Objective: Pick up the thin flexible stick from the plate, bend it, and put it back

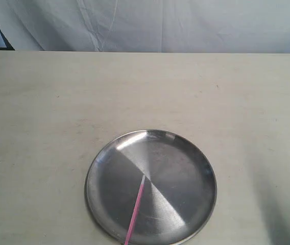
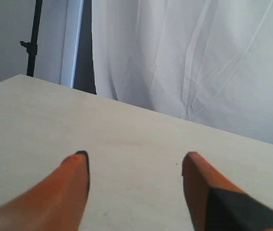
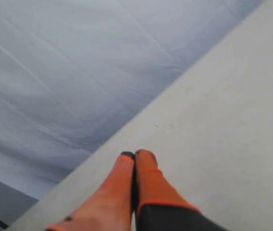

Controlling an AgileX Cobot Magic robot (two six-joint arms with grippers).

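Note:
A thin pink stick (image 1: 136,210) with a paler tip lies on the round silver plate (image 1: 186,168) near the table's front edge in the exterior view, running from the plate's middle over its front rim. Neither arm shows in that view. My left gripper (image 2: 135,156) is open above bare tabletop, its orange fingers wide apart with nothing between them. My right gripper (image 3: 136,155) is shut, its orange fingers pressed together on nothing, above bare table. Neither wrist view shows the plate or the stick.
The pale wooden table (image 1: 58,102) stretches wide around the plate. A white curtain (image 1: 175,25) hangs behind its far edge. A black stand (image 2: 33,38) is beyond the table's corner in the left wrist view.

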